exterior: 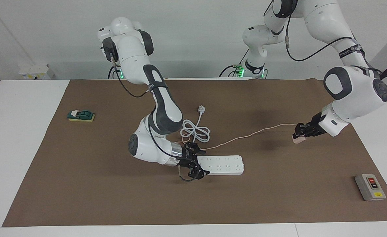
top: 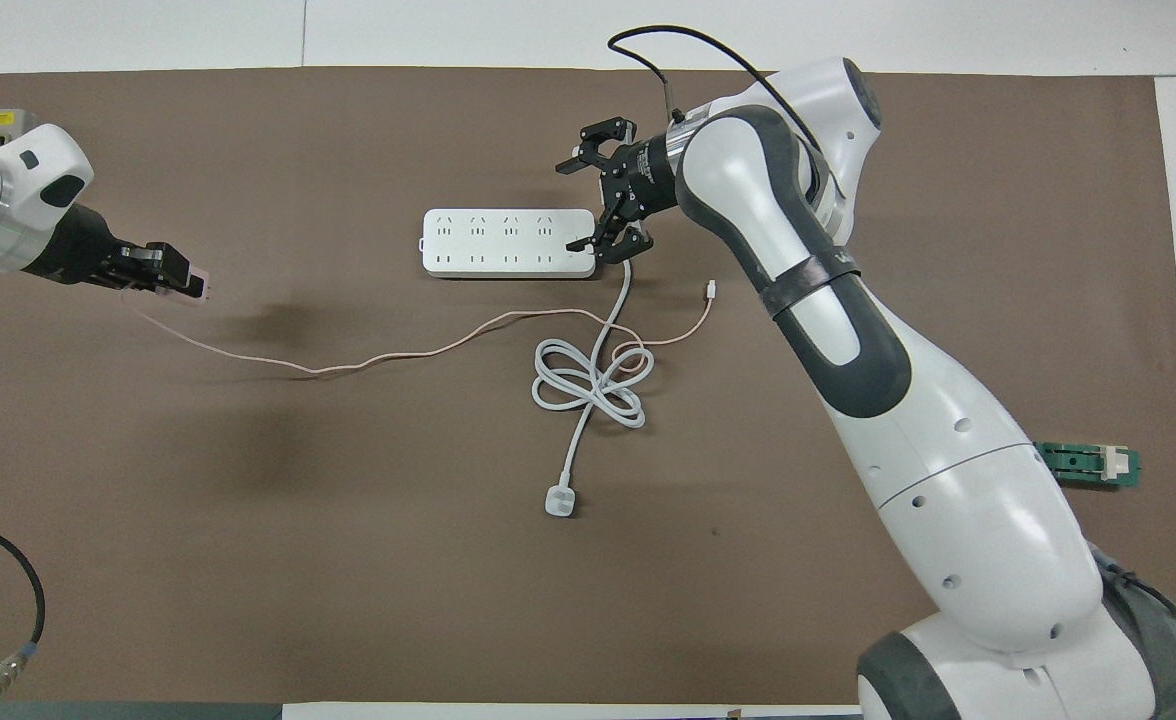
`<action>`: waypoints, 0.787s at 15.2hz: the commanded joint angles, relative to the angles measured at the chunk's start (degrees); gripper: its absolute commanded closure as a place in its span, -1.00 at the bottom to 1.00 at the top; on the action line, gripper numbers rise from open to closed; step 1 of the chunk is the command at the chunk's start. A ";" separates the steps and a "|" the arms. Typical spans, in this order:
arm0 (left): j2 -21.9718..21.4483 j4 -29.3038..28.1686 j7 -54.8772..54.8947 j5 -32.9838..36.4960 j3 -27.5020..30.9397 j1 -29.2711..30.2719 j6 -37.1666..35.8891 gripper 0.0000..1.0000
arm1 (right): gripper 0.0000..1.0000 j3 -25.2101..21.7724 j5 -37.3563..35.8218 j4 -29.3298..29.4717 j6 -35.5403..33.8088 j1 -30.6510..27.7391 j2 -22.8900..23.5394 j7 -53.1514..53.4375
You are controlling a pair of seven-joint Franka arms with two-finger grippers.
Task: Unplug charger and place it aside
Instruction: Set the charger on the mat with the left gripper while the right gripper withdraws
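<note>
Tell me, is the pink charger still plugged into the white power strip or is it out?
Out. The charger sits in the shut left gripper, well away from the power strip toward the left arm's end of the table.

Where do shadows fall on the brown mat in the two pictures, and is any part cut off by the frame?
Facing view: soft dark patches lie on the brown mat beside the charger in the left gripper. Overhead view: similar blurred shadows lie below the pink cable; the left arm is cut off by the frame edge.
</note>
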 commanded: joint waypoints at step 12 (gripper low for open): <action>2.03 -7.06 20.07 -10.40 -0.42 12.09 8.43 -1.00 | -1.00 -9.82 -20.50 -2.99 -20.64 -2.46 -18.20 -7.43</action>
